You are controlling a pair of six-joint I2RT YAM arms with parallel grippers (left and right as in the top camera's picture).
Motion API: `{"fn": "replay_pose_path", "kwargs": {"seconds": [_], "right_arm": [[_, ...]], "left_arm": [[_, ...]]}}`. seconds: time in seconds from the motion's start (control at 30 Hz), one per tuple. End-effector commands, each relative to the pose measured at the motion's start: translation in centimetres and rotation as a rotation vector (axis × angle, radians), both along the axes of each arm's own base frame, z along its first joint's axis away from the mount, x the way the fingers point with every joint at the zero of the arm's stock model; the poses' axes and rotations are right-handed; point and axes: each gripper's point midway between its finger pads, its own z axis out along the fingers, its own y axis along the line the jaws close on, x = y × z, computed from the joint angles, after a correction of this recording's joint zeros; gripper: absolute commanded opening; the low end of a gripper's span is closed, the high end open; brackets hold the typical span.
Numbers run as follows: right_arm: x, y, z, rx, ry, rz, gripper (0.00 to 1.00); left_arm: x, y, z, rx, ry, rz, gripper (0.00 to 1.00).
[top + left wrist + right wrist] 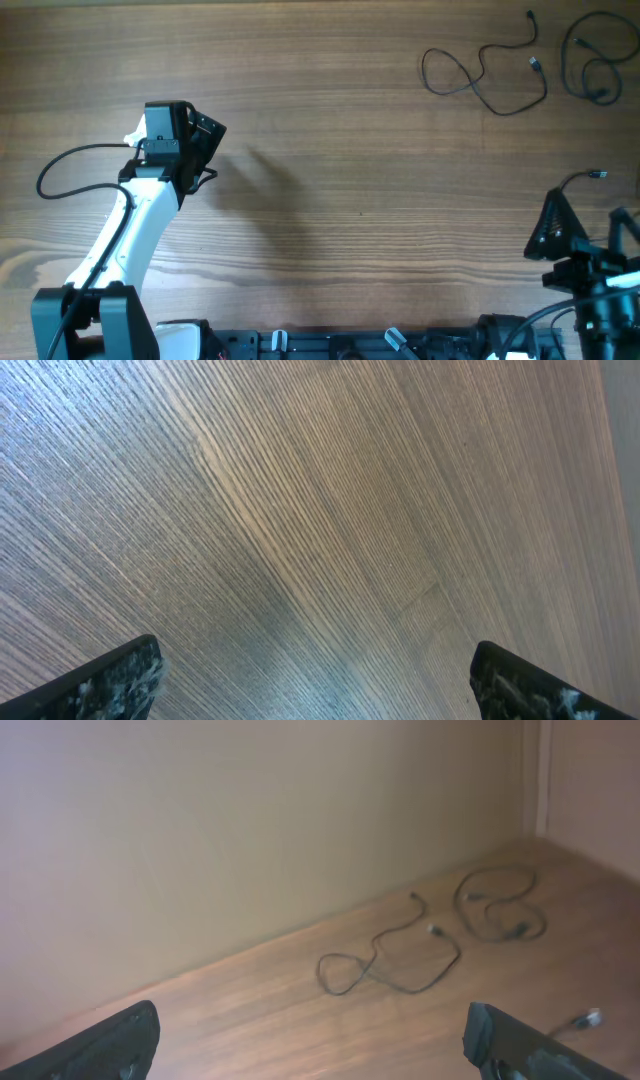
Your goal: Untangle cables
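The cables [497, 108] lay toward the table's [330, 150] far right corner, and looked separated already: two by the far edge, the third cable [590, 175] beside my right gripper [310, 1045]. That gripper and my left gripper [315, 680] were both spread wide and empty. I judged that little remained.

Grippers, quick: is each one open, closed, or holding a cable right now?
Left gripper: open, holding nothing.
Right gripper: open, holding nothing.
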Motion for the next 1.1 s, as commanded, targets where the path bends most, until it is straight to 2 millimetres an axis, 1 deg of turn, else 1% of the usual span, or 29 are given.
{"fn": "replay_pose_path", "kwargs": {"seconds": [0.0,0.03,0.1,0.17,0.27,0.3,0.33,0.37,0.43,0.47,0.53,0.6,0.67,0.7,0.77,0.87,0.97,1.0,1.07], "right_arm": [[-0.6,0.4,-3.8,0.184,0.130,-0.022,1.00],[-1.2,0.3,-5.3,0.222,0.194,-0.046,1.00],[-1.9,0.1,-6.9,0.226,0.261,-0.069,1.00],[-2.1,-0.1,-7.2,0.223,0.274,-0.081,1.00],[-2.1,-0.2,-7.2,0.220,0.272,-0.088,1.00],[-2.0,-0.9,-6.9,0.205,0.258,-0.123,1.00],[-2.0,-0.9,-6.8,0.167,0.260,-0.110,1.00],[-1.8,-0.5,-6.5,0.108,0.255,-0.065,1.00],[-0.2,1.2,-5.2,-0.077,0.191,0.095,1.00],[0.5,1.6,-4.7,-0.155,0.148,0.140,1.00],[1.7,1.7,-4.7,-0.232,0.058,0.150,1.00],[2.7,3.0,-5.7,-0.294,-0.073,0.222,1.00],[3.5,3.9,-6.4,-0.360,-0.165,0.267,1.00],[4.3,4.0,-6.9,-0.386,-0.217,0.272,1.00],[5.2,4.0,-7.7,-0.395,-0.269,0.263,1.00],[6.2,3.9,-11.1,-0.395,-0.308,0.255,1.00],[7.0,4.0,-12.8,-0.391,-0.309,0.256,1.00],[7.7,3.7,-14.4,-0.359,-0.290,0.236,1.00],[8.4,3.6,-16.7,-0.335,-0.280,0.233,1.00]], "left_arm": [[0.1,0.3,0.4,0.008,-0.012,0.015,1.00],[0.1,0.3,0.4,0.008,-0.012,0.015,1.00],[0.1,0.3,0.4,0.008,-0.011,0.015,1.00],[0.1,0.3,0.4,0.008,-0.011,0.014,1.00],[0.1,0.3,0.4,0.008,-0.011,0.014,1.00],[0.1,0.3,0.4,0.008,-0.011,0.015,1.00],[0.1,0.3,0.4,0.008,-0.011,0.015,1.00],[0.1,0.3,0.4,0.008,-0.012,0.015,1.00],[0.1,0.3,0.4,0.008,-0.012,0.015,1.00],[0.1,0.3,0.4,0.008,-0.012,0.015,1.00],[0.1,0.3,0.4,0.008,-0.012,0.015,1.00],[0.1,0.3,0.4,0.008,-0.011,0.015,1.00],[0.1,0.3,0.4,0.008,-0.011,0.015,1.00],[0.1,0.3,0.4,0.008,-0.012,0.015,1.00],[0.1,0.3,0.4,0.008,-0.011,0.015,1.00],[0.1,0.3,0.4,0.008,-0.012,0.015,1.00],[0.1,0.3,0.4,0.008,-0.012,0.015,1.00],[0.1,0.3,0.4,0.008,-0.012,0.015,1.00],[0.1,0.3,0.4,0.008,-0.012,0.015,1.00]]}}
